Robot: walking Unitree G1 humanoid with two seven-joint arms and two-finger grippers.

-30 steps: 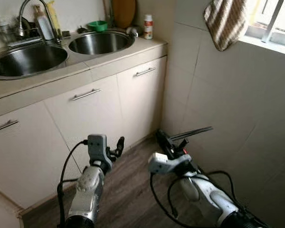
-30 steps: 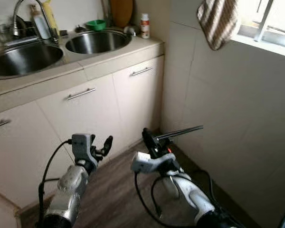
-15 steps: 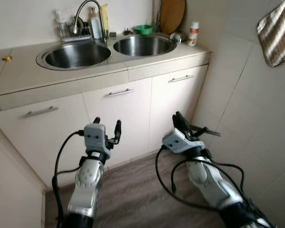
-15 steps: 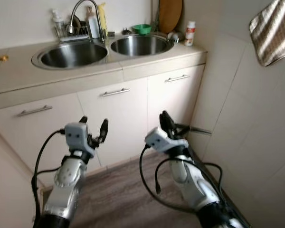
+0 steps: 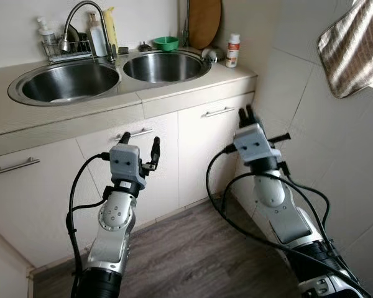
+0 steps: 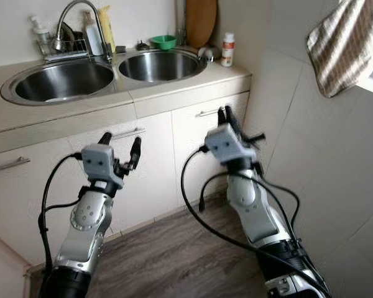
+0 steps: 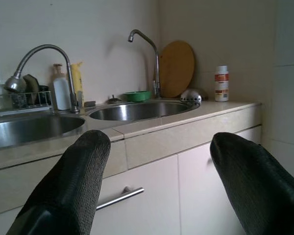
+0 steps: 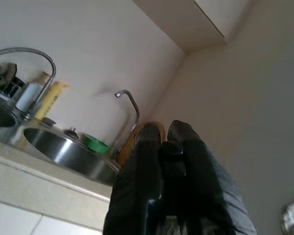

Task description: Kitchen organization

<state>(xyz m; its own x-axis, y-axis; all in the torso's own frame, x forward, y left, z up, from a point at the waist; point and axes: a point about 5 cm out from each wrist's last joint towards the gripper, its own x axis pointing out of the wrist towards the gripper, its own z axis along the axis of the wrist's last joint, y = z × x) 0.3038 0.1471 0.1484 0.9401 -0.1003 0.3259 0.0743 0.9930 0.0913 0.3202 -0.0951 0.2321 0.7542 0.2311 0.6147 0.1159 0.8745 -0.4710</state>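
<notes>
Beige counter (image 5: pixel 174 87) runs along the wall with two steel sinks sunk into it, the left sink (image 5: pixel 65 81) and the right sink (image 5: pixel 165 65) side by side. Behind them, a tall tap (image 5: pixel 78 18), a soap bottle (image 5: pixel 98 40), a green bowl (image 5: pixel 166 43), a round wooden board (image 5: pixel 205 22) leaning on the wall, and a small white bottle (image 5: pixel 234 50) at the counter's far right end. White cabinet doors (image 5: pixel 211 149) with bar handles sit below; a striped towel (image 5: pixel 351 53) hangs on the tiled wall to the right. Left gripper (image 5: pixel 140 146) is raised in front of the cabinets, fingers spread apart, holding nothing. Right gripper (image 5: pixel 246 115) is up near the right-hand door, fingers pressed together, holding a thin dark object.

Over to the left wrist view: two black fingers (image 7: pixel 73 181) wide apart, framing a door handle (image 7: pixel 120 197), with the bowl (image 7: pixel 137 96), board (image 7: pixel 176 68) and white bottle (image 7: pixel 221 83) beyond.

Right wrist view: fingers (image 8: pixel 147 181) clenched tight, pointing upward past the sink edge (image 8: pixel 68 152) toward a second tap (image 8: pixel 130 105).
</notes>
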